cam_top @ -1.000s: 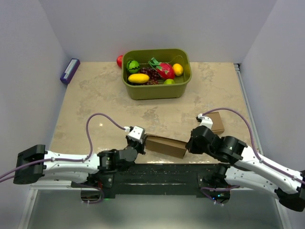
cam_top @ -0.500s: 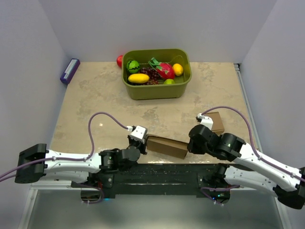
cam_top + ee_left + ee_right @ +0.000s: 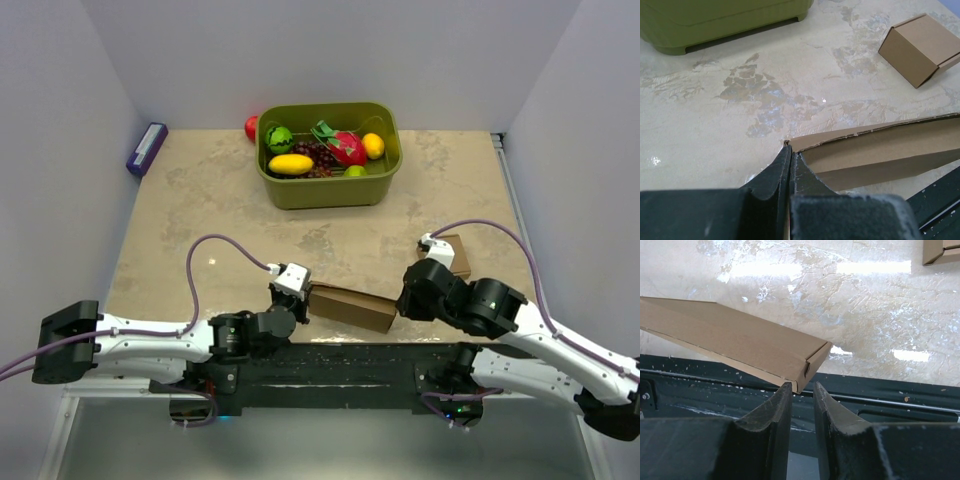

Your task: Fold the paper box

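Pinching the paper box is left gripper alone.

Left pincer clamped shut, right pincer slightly parted, left arm and right arm stretched low, angled inward.

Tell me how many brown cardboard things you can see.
2: the paper box at the near edge, and a small cardboard cube farther back on the right. No others show.
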